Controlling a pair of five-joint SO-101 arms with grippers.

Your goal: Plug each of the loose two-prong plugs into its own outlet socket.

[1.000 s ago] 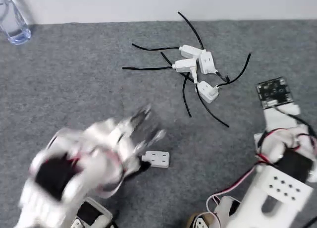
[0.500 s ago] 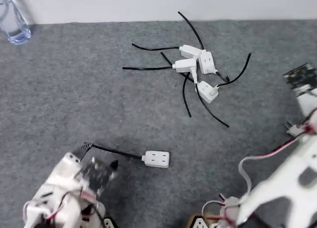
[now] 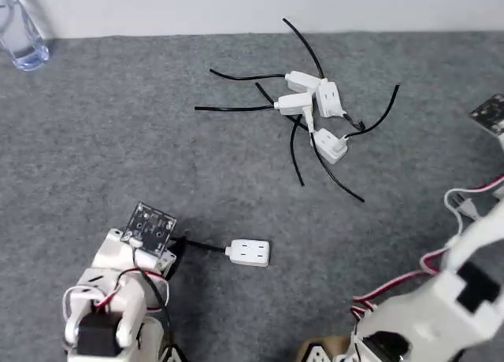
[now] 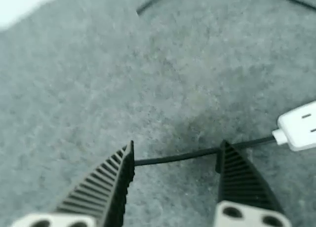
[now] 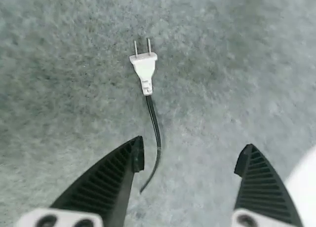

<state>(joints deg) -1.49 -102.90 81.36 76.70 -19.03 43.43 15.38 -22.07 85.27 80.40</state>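
A white outlet socket (image 3: 248, 252) lies on the grey carpet with its black cord (image 3: 201, 245) running toward my left arm (image 3: 126, 283). In the left wrist view my left gripper (image 4: 177, 147) is open just above that cord (image 4: 177, 157), and the socket (image 4: 300, 132) lies off to one side. A white two-prong plug (image 5: 143, 65) with a short black cord lies ahead of my open right gripper (image 5: 192, 145), apart from its fingers. My right arm (image 3: 441, 299) is at the lower right of the high view.
A tangle of several white plugs and sockets (image 3: 315, 102) with black cords (image 3: 236, 108) lies at the back centre. A clear glass vessel (image 3: 20, 31) stands in the back left corner. Bare grey carpet (image 3: 118, 142) stretches between.
My left arm has come down, its open gripper now just above the socket's cord; the socket stayed put. My right arm has swung toward the right edge.
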